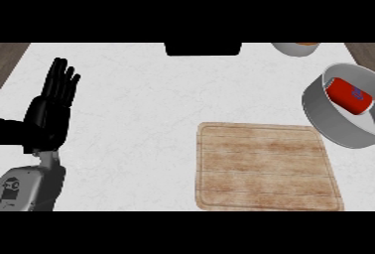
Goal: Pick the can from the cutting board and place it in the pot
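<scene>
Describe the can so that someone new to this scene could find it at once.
Start at the wooden cutting board on the white counter. Up and right of it stands a grey pot. The can lies inside, the only bright red thing here.

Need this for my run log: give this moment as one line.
can: in pot | board: nothing on it | left hand: open, resting at left | right hand: not in view
</scene>
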Controlling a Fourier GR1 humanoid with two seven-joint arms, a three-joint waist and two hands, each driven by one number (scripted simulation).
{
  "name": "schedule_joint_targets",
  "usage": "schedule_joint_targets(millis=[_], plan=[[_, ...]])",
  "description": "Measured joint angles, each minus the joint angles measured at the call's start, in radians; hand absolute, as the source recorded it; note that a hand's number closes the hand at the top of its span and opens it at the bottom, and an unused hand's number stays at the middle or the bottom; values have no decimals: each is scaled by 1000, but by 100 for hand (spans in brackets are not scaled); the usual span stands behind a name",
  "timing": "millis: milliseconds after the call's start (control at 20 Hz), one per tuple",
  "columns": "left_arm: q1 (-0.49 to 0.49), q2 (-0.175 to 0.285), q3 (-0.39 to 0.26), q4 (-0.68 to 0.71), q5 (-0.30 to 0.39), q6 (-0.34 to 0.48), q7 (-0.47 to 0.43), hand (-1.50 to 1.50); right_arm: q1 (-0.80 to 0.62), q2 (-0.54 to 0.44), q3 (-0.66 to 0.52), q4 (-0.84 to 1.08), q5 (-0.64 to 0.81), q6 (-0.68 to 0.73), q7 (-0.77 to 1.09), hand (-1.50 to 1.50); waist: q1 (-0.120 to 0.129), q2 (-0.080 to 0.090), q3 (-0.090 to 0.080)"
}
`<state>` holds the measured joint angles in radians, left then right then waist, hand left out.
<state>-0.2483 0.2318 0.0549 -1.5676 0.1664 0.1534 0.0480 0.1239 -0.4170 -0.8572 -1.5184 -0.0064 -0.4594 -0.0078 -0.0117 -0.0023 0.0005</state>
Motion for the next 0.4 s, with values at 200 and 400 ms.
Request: schedule_joint_targets(millis=[200,400], plan=[[14,-9,1,-9,-7,-10,-6,0,59,-9,-87,23,-79,76,-62,-150,2,0,0],[0,-5,16,2,-10,-16,5,0,126,14,-160,32,-143,149,-120,-150,2,1,-1]])
